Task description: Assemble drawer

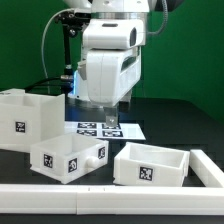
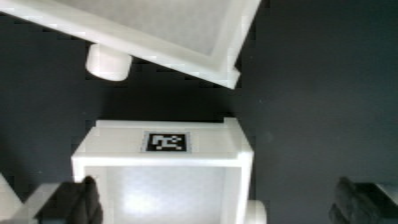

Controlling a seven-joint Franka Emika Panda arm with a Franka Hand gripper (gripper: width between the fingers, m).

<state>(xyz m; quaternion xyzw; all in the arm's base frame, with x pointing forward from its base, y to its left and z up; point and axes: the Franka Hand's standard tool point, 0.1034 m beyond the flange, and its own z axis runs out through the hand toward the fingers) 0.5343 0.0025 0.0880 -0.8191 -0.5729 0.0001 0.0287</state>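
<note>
The drawer's large white box housing (image 1: 25, 115) stands at the exterior view's left. A knobbed tray (image 1: 62, 158) lies in front of it, its knob (image 1: 101, 152) pointing right. A second tray (image 1: 150, 163) lies to its right. My gripper (image 1: 108, 120) hangs open and empty behind the two trays, above the table. In the wrist view my gripper (image 2: 222, 205) is open, with dark fingers (image 2: 71, 200) at both sides. A tagged tray (image 2: 164, 175) lies below, close to one finger. The knob (image 2: 111, 65) of the other tray (image 2: 169, 30) shows beyond it.
The marker board (image 1: 120, 129) lies flat under and behind my gripper. A long white bar (image 1: 100, 200) runs along the table's front edge, and another white piece (image 1: 208, 168) lies at the right. The table is black.
</note>
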